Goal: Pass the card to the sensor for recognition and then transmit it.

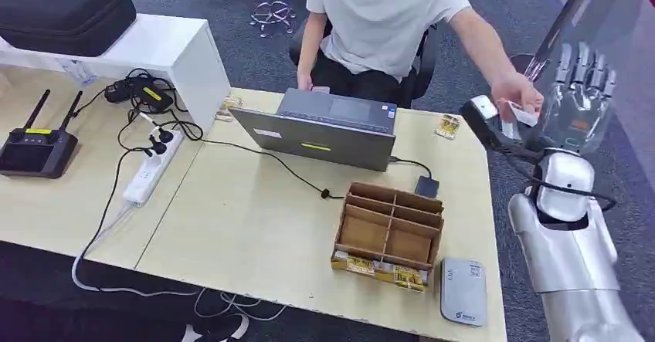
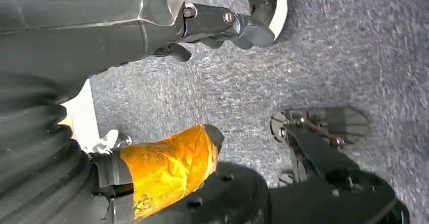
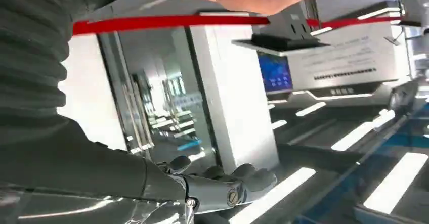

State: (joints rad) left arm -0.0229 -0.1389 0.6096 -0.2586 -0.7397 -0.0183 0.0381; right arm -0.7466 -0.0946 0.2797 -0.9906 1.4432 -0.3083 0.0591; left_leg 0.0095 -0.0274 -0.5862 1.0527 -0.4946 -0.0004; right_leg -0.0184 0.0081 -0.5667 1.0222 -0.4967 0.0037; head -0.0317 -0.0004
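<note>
Card [image 1: 524, 115]: in a person's hand [image 1: 516, 95], long axis slanting toward the tabletop [image 1: 255, 218]. Right robot hand [image 1: 581, 99] raised, fingers spread, empty.

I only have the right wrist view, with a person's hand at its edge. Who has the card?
Observer: In the head view, the person's hand holds the card beside the raised right hand. I cannot tell whether the robot's thumb touches it.
Operator: Where is the sensor?
Observer: Probably the grey device at the table's near edge, beside the cardboard box.
Operator: And the left hand?
Observer: The left hand hangs over the carpet, holding nothing.
</note>
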